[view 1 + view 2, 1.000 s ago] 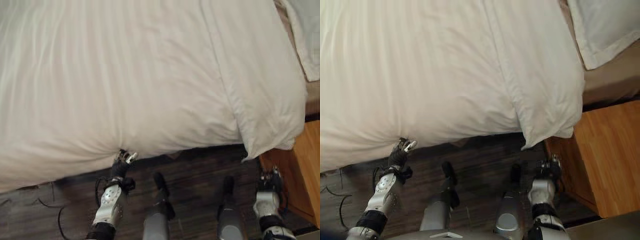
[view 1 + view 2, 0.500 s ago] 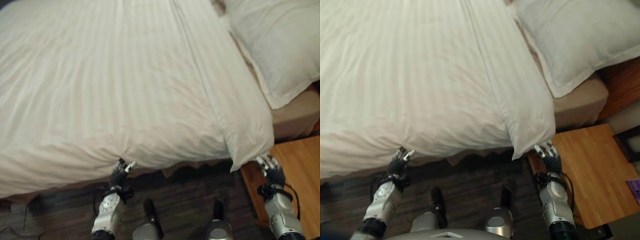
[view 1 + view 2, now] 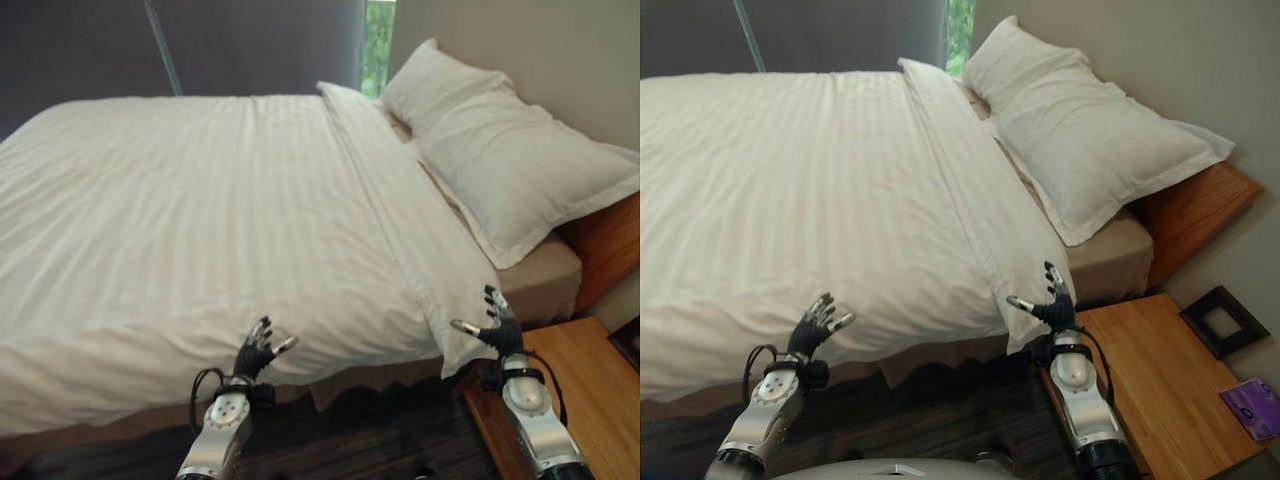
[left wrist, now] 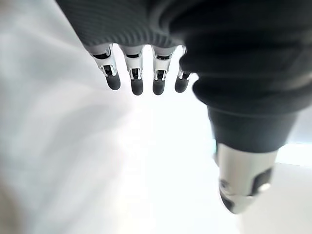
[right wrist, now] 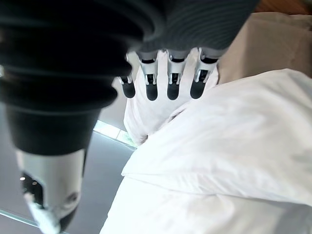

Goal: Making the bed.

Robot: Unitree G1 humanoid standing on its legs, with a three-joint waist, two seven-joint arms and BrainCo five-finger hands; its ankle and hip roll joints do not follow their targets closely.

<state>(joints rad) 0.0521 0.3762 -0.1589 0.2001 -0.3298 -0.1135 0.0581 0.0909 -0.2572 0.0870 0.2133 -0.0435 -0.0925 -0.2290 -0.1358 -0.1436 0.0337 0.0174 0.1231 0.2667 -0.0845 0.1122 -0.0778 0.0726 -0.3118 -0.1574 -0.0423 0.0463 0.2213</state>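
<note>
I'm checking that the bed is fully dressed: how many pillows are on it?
1. The pillow lies at the head of the bed, against the wall, beyond the folded edge of the duvet. Another could be hidden beneath it.

Lit by daylight from a narrow window (image 3: 378, 45) at the far head of the bed – soft, even, moderately bright. White duvet (image 3: 200, 220) rendered clearly in the head views, stripes visible; gentle shading along its near overhanging edge, deep shadow on the floor (image 3: 930, 420) beneath. Strongly overexposed in the left wrist view – duvet blown out to near white, detail lost. Close-range blur on the left hand (image 4: 204, 53) and right hand (image 5: 73, 58) in the wrist views; pillow (image 5: 146, 112) beyond soft-focused.
</note>
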